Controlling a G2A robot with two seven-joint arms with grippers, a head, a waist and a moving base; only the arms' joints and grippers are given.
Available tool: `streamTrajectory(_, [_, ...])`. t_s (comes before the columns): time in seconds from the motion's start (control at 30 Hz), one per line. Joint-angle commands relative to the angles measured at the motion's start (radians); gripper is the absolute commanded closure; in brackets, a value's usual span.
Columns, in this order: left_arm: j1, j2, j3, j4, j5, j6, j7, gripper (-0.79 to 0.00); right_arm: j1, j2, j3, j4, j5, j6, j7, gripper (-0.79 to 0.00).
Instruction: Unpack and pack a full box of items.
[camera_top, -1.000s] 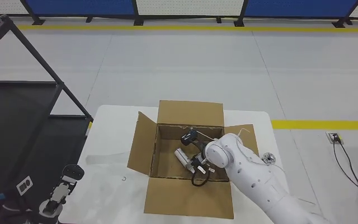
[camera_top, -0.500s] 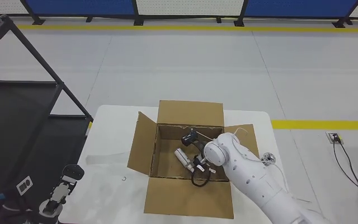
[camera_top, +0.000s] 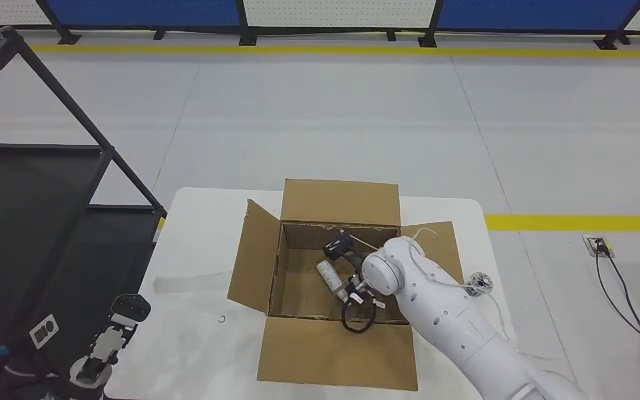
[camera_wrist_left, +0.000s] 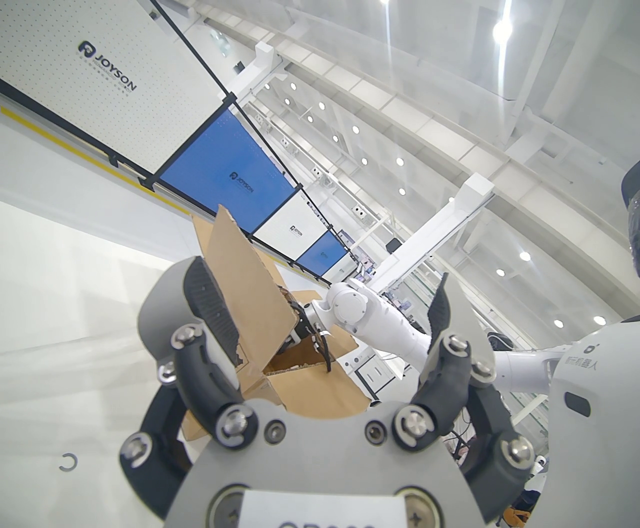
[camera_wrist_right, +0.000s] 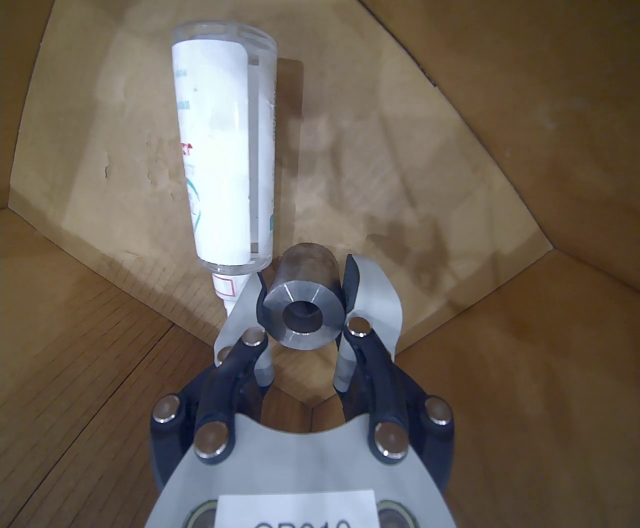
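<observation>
Clamping a dark grey steel cylinder (camera_wrist_right: 305, 305) with a bored end, the right arm's jaws are working deep inside the open brown cardboard box (camera_top: 340, 203), which is standing on the white worktop (camera_top: 200, 250). The cylinder is sitting squarely between the two fingers, one pad pressing on each side. Its long axis is running out along the fingers, with the bored end facing back toward the wrist. I cannot tell whether it is resting on the box floor or hanging just above it. A white tube in a clear plastic shell (camera_wrist_right: 225, 150) is lying just beside one finger. It is stretching ahead of the jaws roughly parallel to the cylinder, with its nozzle end tucking in behind that finger; whether the two are touching is unclear. Cardboard walls are rising close around the jaws, so the open room is looking to be straight back out through the box mouth. A sideways drag would risk nudging the tube. The left arm's jaws are spreading wide and gripping nothing. They are hanging well apart from the box beyond its outer flap, so the right arm is plainly the nearer one for carrying the cylinder out.
</observation>
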Motion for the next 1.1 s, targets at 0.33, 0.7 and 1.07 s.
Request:
streamTrajectory(0.33, [0.0,0.0,0.0,0.0,0.0,0.0,0.0,-0.785,-0.152,0.076,0.15,-0.371,-0.102,0.001,-0.015,0.0])
streamTrajectory(0.7, [0.0,0.0,0.0,0.0,0.0,0.0,0.0,-0.785,-0.518,0.163,0.423,-0.949,-0.29,0.08,-0.166,0.0])
streamTrajectory(1.07, [0.0,0.0,0.0,0.0,0.0,0.0,0.0,-0.785,-0.847,0.194,0.768,-1.15,-0.179,0.14,-0.54,0.0])
